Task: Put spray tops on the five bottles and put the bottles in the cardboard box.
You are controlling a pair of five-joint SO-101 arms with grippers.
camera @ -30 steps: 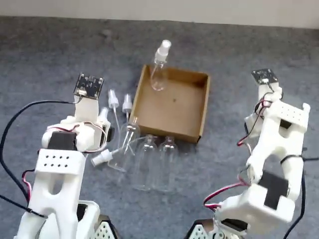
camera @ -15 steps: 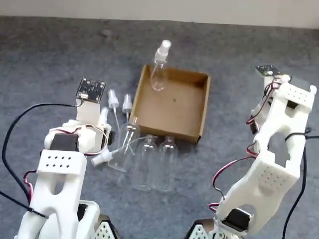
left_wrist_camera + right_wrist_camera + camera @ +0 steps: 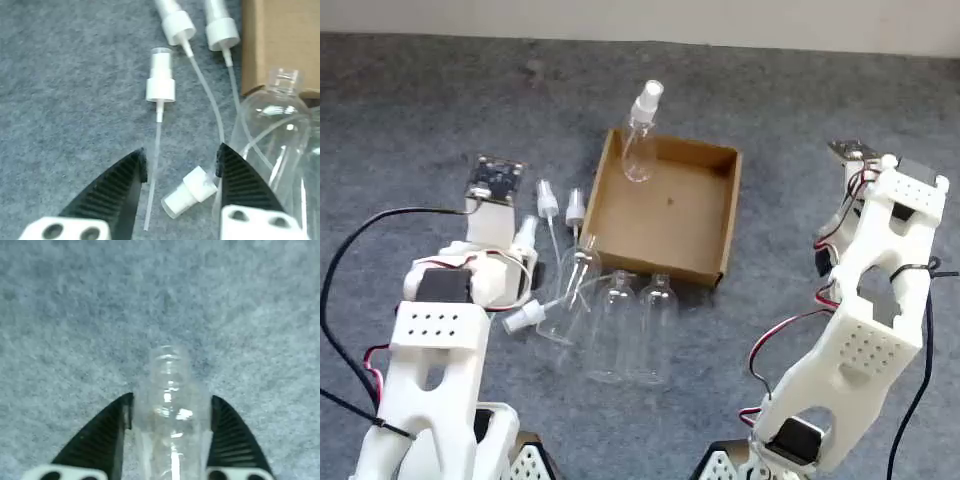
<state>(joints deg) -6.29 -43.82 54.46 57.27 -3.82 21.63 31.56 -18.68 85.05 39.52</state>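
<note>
My left gripper (image 3: 180,172) hangs open over loose white spray tops on the grey carpet. One spray top (image 3: 191,192) lies between its fingers and another (image 3: 161,82) just beyond them. Two more spray tops (image 3: 548,198) lie beside the cardboard box (image 3: 610,225). Three clear uncapped bottles (image 3: 610,320) lie in front of the box. A bottle with a spray top (image 3: 640,135) leans on the box's far wall. My right gripper (image 3: 170,401) is closing on a clear uncapped bottle (image 3: 170,385) on bare carpet to the right of the box.
The right arm (image 3: 880,260) stands tall at the right, with red and black cables (image 3: 790,330) hanging by it. A black cable (image 3: 360,235) loops left of the left arm (image 3: 450,300). Open carpet lies beyond the box up to a pale strip (image 3: 770,20).
The right arm has lowered its gripper a little. The left arm has shifted slightly left and back. The bottles and spray tops on the carpet have not moved.
</note>
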